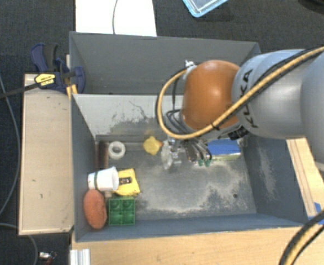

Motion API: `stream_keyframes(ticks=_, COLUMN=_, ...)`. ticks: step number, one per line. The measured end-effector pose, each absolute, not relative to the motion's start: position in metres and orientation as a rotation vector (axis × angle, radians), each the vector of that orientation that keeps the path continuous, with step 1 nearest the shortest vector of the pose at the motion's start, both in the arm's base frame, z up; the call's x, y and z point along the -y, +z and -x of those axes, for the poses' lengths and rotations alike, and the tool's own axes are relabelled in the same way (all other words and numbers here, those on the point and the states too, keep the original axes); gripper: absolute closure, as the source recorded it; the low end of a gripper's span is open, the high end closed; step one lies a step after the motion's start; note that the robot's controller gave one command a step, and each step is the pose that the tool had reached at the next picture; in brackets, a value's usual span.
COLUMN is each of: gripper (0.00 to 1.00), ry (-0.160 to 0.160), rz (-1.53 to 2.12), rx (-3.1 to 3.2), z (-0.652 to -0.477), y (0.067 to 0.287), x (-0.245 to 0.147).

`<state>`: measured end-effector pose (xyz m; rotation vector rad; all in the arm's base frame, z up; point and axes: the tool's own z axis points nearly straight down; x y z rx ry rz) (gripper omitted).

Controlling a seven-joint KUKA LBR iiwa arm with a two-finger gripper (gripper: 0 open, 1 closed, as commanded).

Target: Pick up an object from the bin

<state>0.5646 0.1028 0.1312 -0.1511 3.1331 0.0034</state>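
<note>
Pick not yet made; nothing seen lifted. Gripper (178, 158) sits low over the bin (150, 65) floor, mid-far, just right of yellow lump (152, 145), with blue piece (228, 148) to its right. Likely target is one of these. Arm (283, 93) bends down from right. Gripper opening: cannot tell. Heap (112, 195) lies near left, well apart.

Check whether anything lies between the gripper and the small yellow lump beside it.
A clear plastic object does. The gripper hangs just to the view's right of the yellow lump, with the clear object between them; the white ring lies farther left.
</note>
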Motion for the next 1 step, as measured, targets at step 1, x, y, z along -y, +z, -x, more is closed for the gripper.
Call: stream_keyframes(ticks=1, gripper=1.0, ry=0.003, rz=0.149, rx=-3.133, z=-0.5646, y=0.1312, x=-0.1028)
